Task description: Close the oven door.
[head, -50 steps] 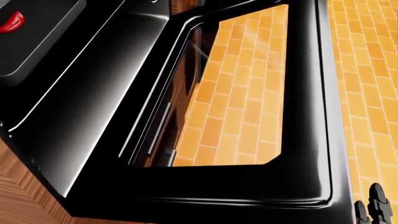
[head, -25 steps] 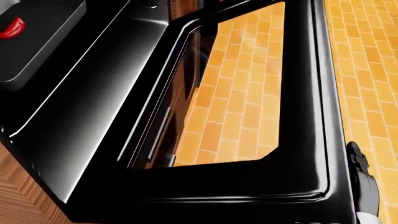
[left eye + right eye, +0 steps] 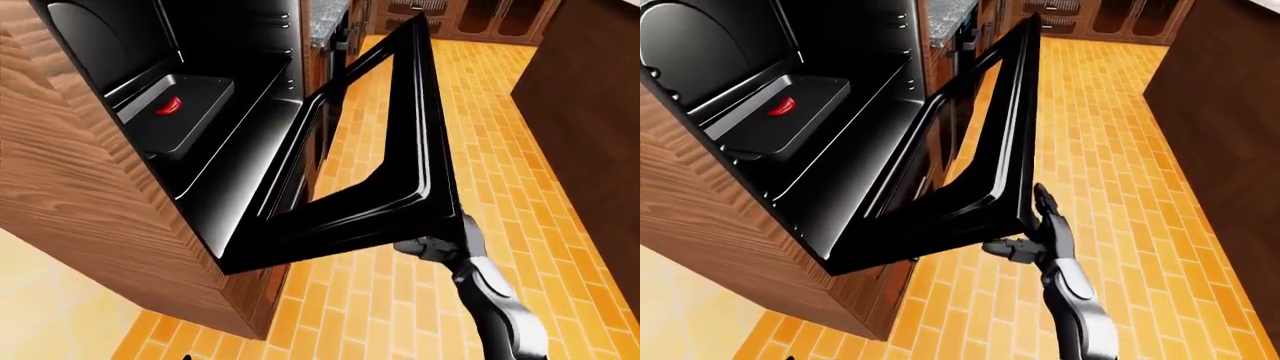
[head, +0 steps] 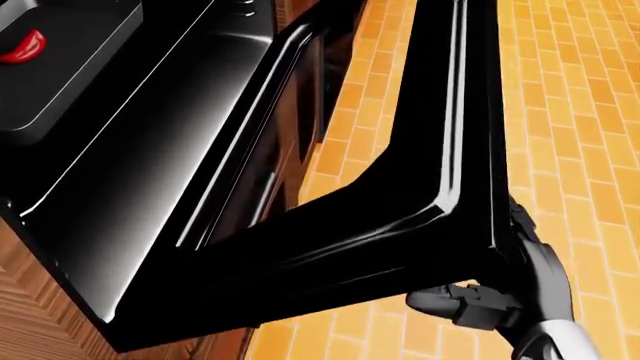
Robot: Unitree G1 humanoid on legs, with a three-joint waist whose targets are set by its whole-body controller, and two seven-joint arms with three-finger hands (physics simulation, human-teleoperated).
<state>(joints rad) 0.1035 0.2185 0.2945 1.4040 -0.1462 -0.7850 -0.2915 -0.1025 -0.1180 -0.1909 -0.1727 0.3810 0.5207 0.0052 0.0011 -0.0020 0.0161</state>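
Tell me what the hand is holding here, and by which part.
Nothing is gripped. The right hand is open, pressed against the free outer edge of the oven door near its lower corner. No left hand shows.

One oven door (image 3: pixel 400 142), one dark baking tray (image 3: pixel 185 112) at upper left of the left-eye view, one red item (image 3: pixel 168 106) on it, one robot hand (image 3: pixel 1035 238) in view.
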